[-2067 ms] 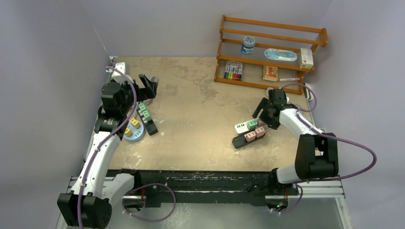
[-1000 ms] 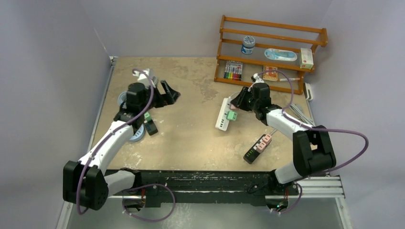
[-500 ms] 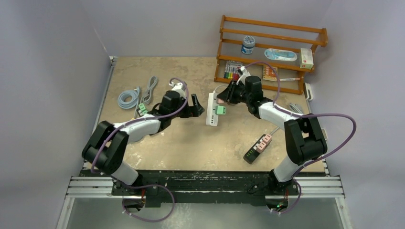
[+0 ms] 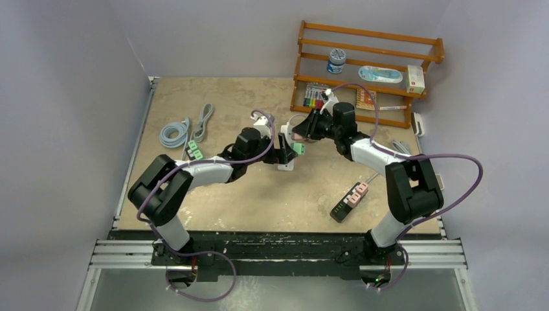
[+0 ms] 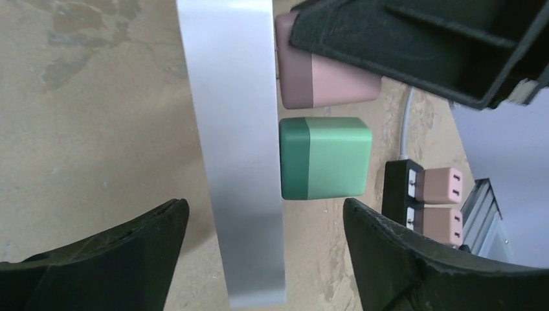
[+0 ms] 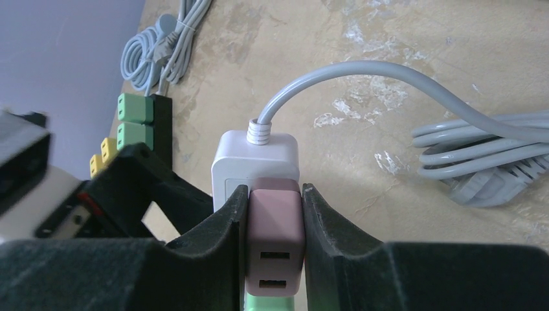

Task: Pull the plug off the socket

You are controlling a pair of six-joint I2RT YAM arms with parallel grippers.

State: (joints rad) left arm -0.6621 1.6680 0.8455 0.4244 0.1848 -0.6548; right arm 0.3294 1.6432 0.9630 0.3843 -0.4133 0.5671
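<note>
We're in a robot lab cell: plain walls (image 4: 65, 78) box in a scuffed table (image 4: 259, 194), the left arm (image 4: 207, 172) and right arm (image 4: 372, 152) stand on a metal rail (image 4: 129, 249) at its near edge, and a wooden shelf (image 4: 369, 34) holds small items.

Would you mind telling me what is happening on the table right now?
The right gripper is shut on the pink plug seated in the white power strip. The left gripper is open, its fingers either side of the strip and the green plug. Neither plug is out yet.
</note>
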